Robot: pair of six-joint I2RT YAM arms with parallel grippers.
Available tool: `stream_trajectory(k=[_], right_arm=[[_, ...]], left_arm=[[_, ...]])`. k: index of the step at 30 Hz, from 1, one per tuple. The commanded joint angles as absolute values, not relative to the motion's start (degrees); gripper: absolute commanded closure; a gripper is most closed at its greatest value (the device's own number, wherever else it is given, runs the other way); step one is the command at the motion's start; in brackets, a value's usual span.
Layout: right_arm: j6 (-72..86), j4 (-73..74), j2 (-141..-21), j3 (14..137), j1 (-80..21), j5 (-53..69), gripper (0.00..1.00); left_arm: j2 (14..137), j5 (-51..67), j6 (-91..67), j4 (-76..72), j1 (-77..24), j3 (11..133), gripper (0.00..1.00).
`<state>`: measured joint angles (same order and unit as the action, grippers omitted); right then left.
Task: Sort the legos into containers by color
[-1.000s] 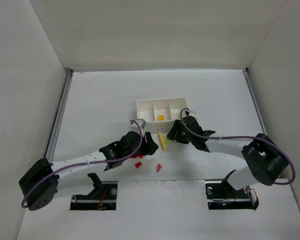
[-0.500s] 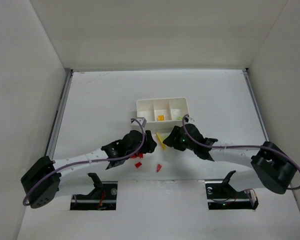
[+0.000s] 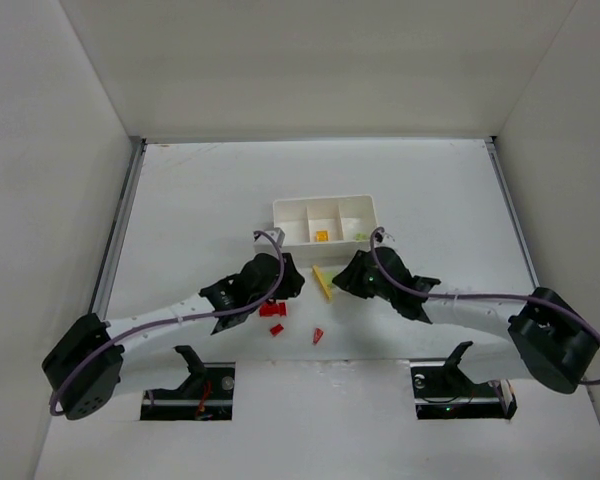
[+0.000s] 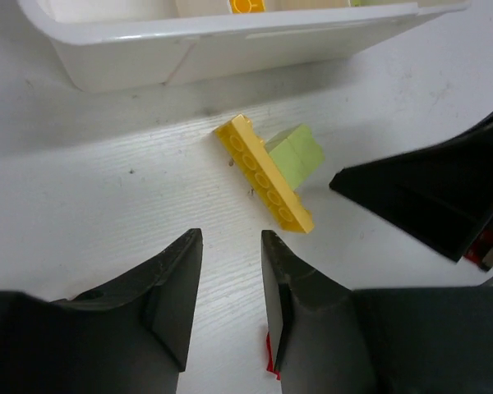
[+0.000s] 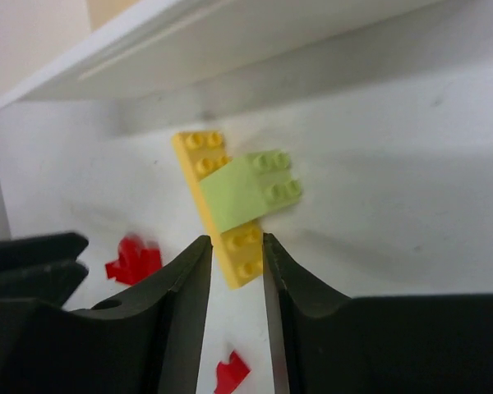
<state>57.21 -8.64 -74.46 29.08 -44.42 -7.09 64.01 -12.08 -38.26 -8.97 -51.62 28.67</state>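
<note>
The white three-compartment tray (image 3: pixel 292 212) holds a yellow piece (image 3: pixel 322 236) in the middle and a light green piece (image 3: pixel 361 237) on the right. A long yellow plate (image 5: pixel 199 154) lies in front of it with a light green lego (image 5: pixel 246 193) stuck across it; both show in the left wrist view too, the plate (image 4: pixel 264 174) and the green lego (image 4: pixel 296 152). My right gripper (image 5: pixel 234 242) is open, its tips just right of the green lego. My left gripper (image 4: pixel 230 242) is open and empty, just short of the plate. Red legos (image 3: pixel 273 308) lie beneath it.
Two more red pieces lie on the table, one (image 3: pixel 277 328) below the left gripper and one (image 3: pixel 317 335) nearer the front. The tray's near wall (image 4: pixel 230 41) is close behind the plate. The two grippers face each other several finger widths apart (image 4: pixel 435 205).
My right gripper has risen a little. My left gripper has shifted slightly up, uncovering the red pieces.
</note>
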Motion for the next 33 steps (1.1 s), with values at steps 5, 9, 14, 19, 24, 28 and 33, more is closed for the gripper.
stream_trajectory(k=[5,9,14,19,24,28,33], right_arm=[[59.24,-13.36,-75.76,28.04,-50.31,-11.77,0.86],[59.24,-13.19,-75.59,27.25,-50.40,-15.63,0.94],[59.33,-13.01,-77.51,27.42,-50.40,-17.14,0.94],[58.71,-13.62,-85.51,31.99,-52.86,-14.33,0.94],[60.20,-13.97,-87.54,34.54,-56.99,-14.24,0.92],[59.86,-13.71,-87.89,36.12,-58.14,-13.89,0.89],[54.77,-9.33,-79.65,33.50,-58.14,-14.59,0.66]], left_arm=[[59.24,-12.30,-37.71,-10.72,-48.82,30.06,0.72],[57.22,-12.22,-37.27,-10.72,-48.30,29.88,0.74],[55.81,-12.22,-37.18,-10.81,-47.68,29.09,0.74],[56.25,-11.34,-37.35,-11.16,-46.63,28.92,0.72],[55.81,-11.16,-37.88,-11.43,-46.19,27.86,0.71],[56.07,-11.16,-38.06,-11.51,-45.83,27.33,0.70],[56.25,-11.16,-37.71,-11.25,-45.92,26.98,0.65]])
